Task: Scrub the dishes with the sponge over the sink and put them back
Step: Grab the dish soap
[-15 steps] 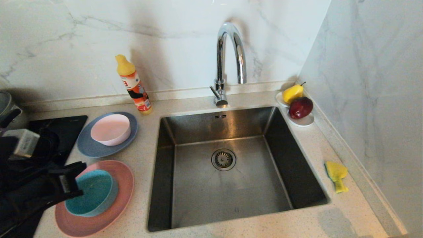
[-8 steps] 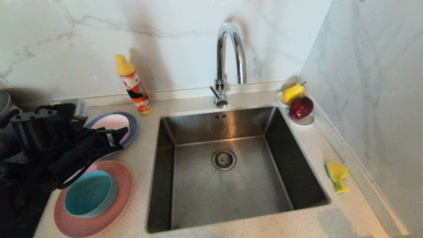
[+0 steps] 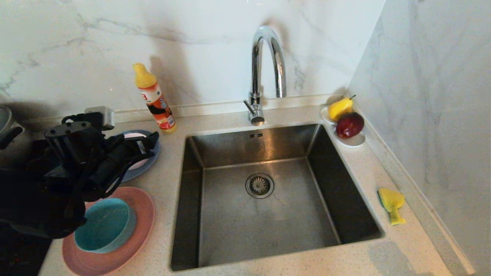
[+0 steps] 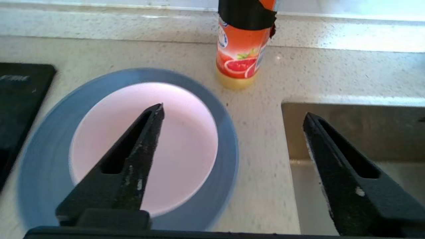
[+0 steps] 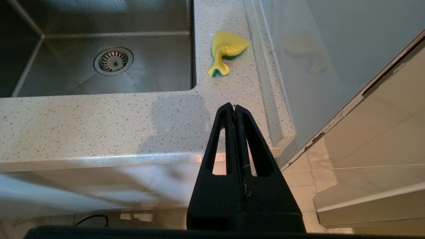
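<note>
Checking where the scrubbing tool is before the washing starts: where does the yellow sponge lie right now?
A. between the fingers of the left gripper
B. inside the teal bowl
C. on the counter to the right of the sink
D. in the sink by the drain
C: the sponge lies crumpled on the counter to the right of the sink, apart from both grippers.

text: none legible | bottle (image 4: 244, 49) label: fruit picture, lettering too blurred to read
</note>
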Motion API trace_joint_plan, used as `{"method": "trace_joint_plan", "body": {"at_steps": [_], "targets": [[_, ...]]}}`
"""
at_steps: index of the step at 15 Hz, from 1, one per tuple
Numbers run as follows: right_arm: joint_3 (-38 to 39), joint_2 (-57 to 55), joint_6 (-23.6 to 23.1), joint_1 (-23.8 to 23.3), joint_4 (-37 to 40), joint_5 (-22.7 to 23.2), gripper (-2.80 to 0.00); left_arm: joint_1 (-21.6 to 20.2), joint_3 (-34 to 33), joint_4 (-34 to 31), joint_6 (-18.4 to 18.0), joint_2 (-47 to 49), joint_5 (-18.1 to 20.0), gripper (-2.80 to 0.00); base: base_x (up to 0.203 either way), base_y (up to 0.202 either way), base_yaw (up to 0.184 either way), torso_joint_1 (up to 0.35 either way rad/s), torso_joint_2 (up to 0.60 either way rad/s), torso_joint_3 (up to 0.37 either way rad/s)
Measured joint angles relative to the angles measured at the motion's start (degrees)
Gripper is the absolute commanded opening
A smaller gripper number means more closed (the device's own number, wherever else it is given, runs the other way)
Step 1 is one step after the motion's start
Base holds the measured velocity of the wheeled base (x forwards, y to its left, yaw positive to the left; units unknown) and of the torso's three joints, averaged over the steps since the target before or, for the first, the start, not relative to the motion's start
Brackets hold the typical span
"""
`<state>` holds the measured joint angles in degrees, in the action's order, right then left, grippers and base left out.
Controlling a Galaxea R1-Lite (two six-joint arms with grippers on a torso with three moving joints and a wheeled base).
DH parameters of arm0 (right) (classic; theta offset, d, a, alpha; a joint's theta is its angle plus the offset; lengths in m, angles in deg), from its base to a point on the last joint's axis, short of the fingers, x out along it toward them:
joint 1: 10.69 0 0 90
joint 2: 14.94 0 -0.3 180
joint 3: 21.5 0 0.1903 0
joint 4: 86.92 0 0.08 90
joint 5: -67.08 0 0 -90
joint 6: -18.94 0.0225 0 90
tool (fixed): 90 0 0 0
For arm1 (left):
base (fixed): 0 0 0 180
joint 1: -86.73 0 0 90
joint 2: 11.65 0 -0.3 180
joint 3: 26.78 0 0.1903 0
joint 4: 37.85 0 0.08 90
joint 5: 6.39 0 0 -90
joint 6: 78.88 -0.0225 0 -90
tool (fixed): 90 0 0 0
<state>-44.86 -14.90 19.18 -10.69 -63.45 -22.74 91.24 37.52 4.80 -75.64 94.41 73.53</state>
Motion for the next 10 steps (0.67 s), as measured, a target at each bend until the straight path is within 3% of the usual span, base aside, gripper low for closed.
{"method": "trace_joint_plan", "body": {"at_steps": [10], "targets": [[0.00,0.00,0.02,0.00,0.00,-0.02,-2.80,0.11,13.61,1.62,0.33,10.31,-0.23,0.00,0.000,0.000,0.000,0.000,0.00,0.000]]}}
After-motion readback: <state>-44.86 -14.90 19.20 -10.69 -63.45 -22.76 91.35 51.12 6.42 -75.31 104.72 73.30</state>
